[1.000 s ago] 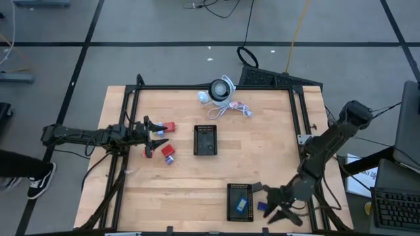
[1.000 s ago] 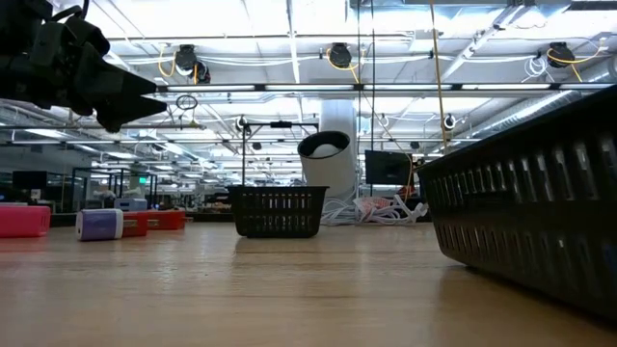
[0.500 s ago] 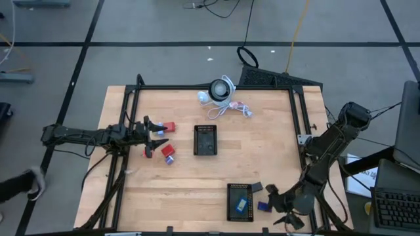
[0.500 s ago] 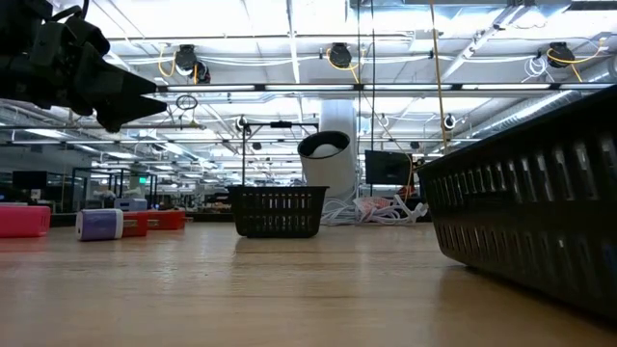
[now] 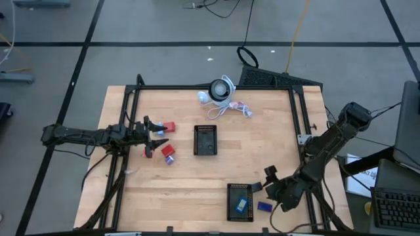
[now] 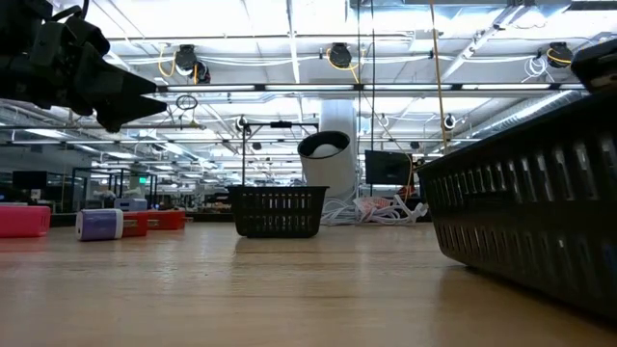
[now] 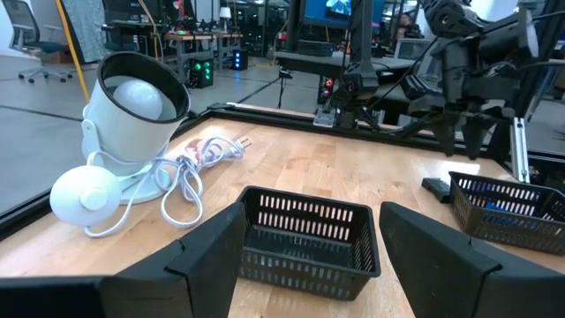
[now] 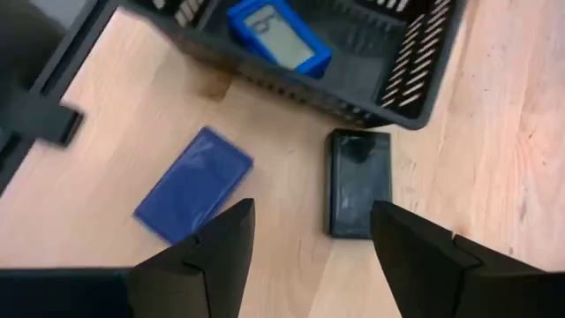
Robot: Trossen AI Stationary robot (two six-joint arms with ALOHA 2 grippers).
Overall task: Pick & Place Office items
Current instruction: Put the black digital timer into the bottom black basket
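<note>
High view: right gripper (image 5: 279, 191) hovers just right of the near tray (image 5: 239, 201), with a flat blue block (image 5: 264, 206) on the table just nearer than it; left gripper (image 5: 155, 134) waits at the left among the red blocks (image 5: 168, 127).

Right wrist view: fingers (image 8: 212, 256) spread wide and empty; the blue block (image 8: 193, 184) and a black slab (image 8: 358, 182) lie flat outside the tray wall (image 8: 388, 106), a blue display piece (image 8: 279, 36) inside it. The block is probably light, rigid and smooth, best pinched across its short edges.

Left wrist view: fingers apart, holding nothing.
</note>
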